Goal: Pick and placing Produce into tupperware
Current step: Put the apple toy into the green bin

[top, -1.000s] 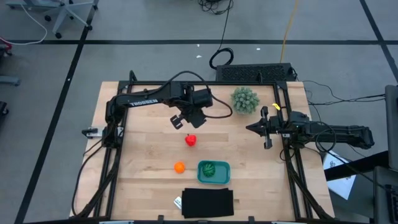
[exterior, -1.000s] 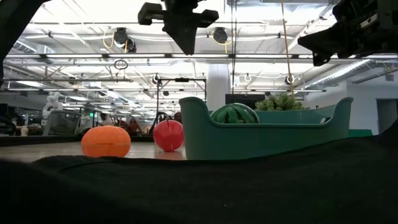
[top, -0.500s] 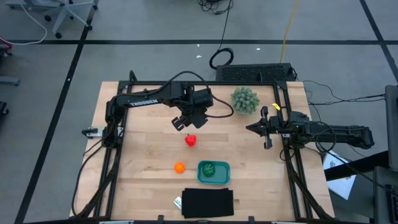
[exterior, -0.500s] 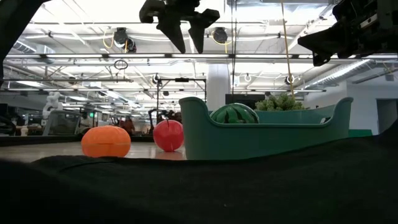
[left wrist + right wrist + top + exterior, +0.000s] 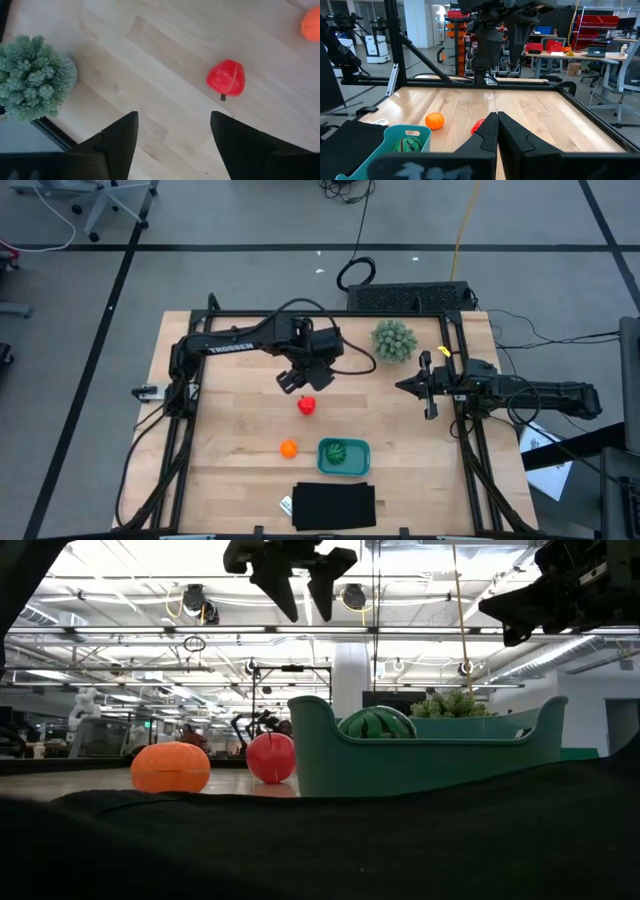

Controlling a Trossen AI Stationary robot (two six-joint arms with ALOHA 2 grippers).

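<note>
My left gripper hangs open above the table's middle, just on the far side of the red produce, which rests on the wood ahead of its fingers. The orange ball lies on the table left of the teal tupperware. The dark green striped item sits inside the tupperware. My right gripper waits shut at the table's right side, clear of everything.
A fuzzy pale-green plant stands at the far right of the table, close to my left arm's wrist. A flat black rectangle lies at the near edge, below the tupperware. Bare wood spreads to the left of the fruit.
My left gripper has opened from shut while staying high over the table near the red produce. The produce and the tupperware have not moved.
</note>
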